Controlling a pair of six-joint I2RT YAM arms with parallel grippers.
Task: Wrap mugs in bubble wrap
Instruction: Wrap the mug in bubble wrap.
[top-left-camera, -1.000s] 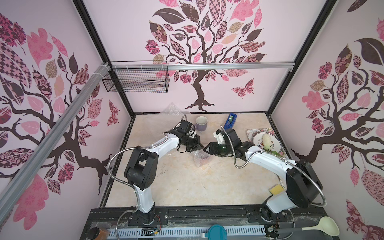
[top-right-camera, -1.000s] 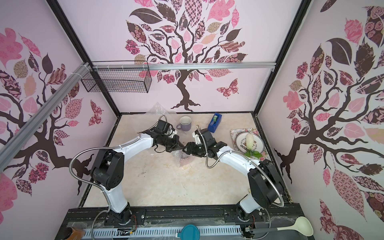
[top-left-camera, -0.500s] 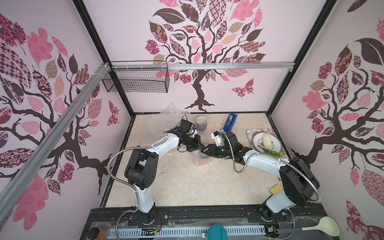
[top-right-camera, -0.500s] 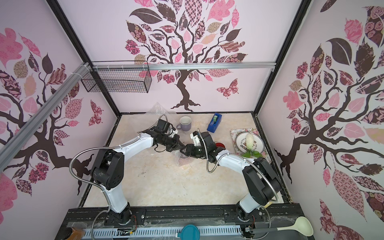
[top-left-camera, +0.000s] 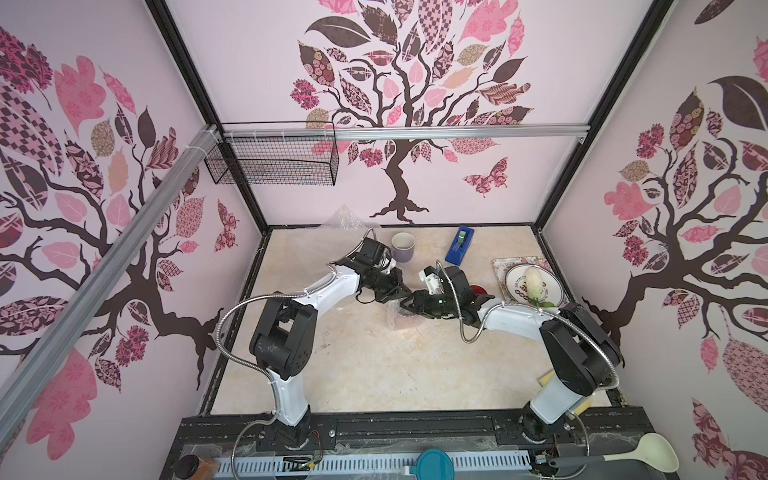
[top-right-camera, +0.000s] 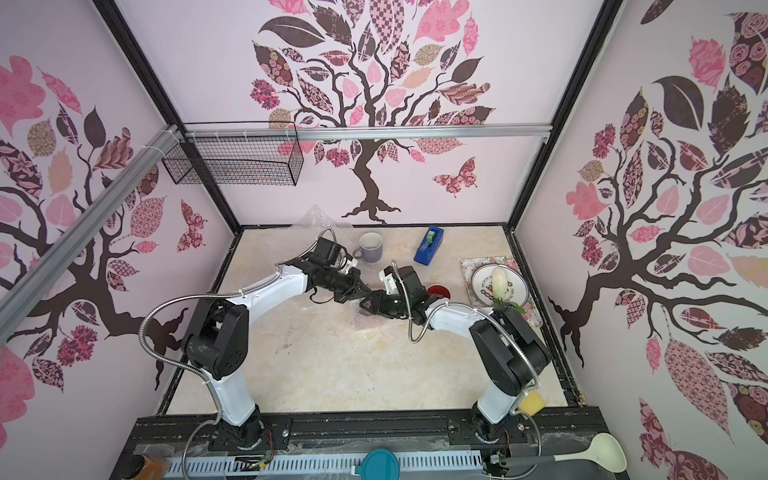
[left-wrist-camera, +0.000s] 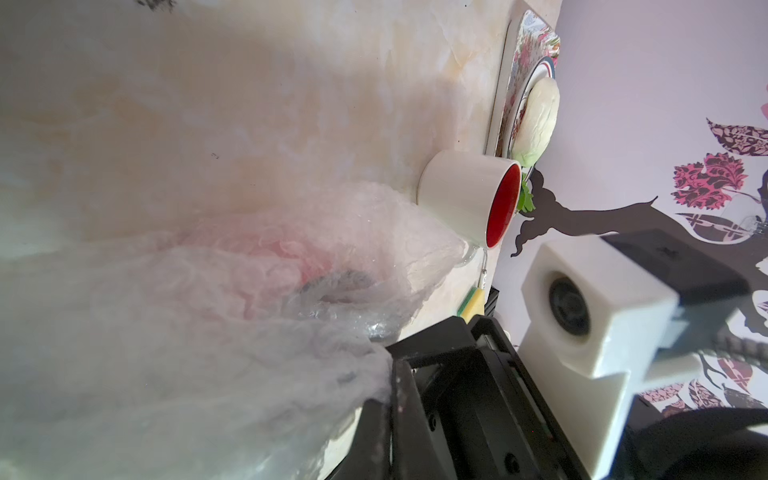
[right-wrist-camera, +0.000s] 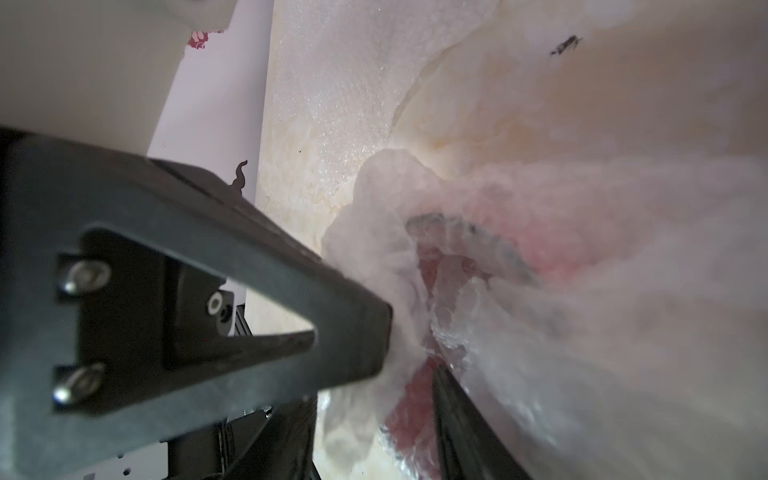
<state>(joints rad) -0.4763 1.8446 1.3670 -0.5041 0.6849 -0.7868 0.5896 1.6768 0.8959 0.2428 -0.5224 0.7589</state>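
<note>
While left fingers closed on bubble wrap, right fingers now nearer, grip unclear.

We see that the right gripper has slid in toward the bubble wrap and now sits right at its edge, jaws slightly narrower than before. The right arm has followed toward the bubble wrap, uncovering the white mug beyond it
</note>
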